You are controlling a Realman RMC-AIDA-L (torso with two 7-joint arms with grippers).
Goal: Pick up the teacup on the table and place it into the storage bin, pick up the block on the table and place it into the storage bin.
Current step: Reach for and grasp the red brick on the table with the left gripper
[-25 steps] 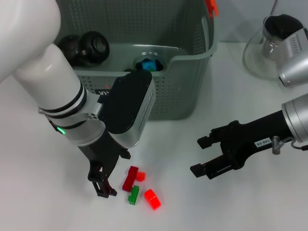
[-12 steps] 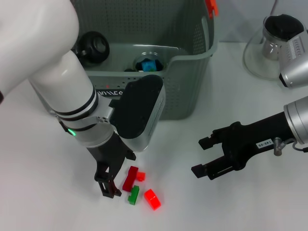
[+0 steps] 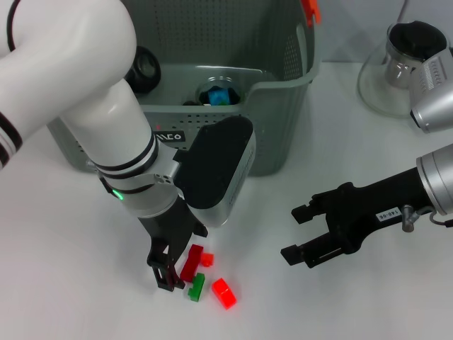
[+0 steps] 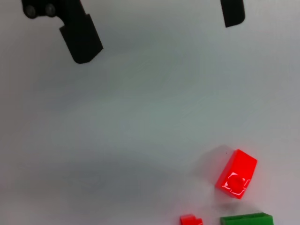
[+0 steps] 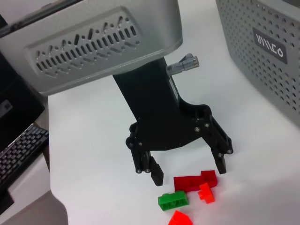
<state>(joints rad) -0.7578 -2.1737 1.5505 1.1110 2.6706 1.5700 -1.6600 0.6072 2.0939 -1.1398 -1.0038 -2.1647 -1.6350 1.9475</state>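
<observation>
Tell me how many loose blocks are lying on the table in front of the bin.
4, clustered under the left end effector: dark red block, small red piece, green block, bright red block. None seems hidden.

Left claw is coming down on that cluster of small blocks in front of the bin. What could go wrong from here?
1. The left claw is open beside four tightly grouped pieces: the dark red block, green block, small red piece and bright red block. Closing could catch two at once or knock neighbours aside.
2. The storage bin wall stands close behind the left arm, so a low lift might clip its rim.
3. The right claw hovers open nearby; paths could cross.
</observation>
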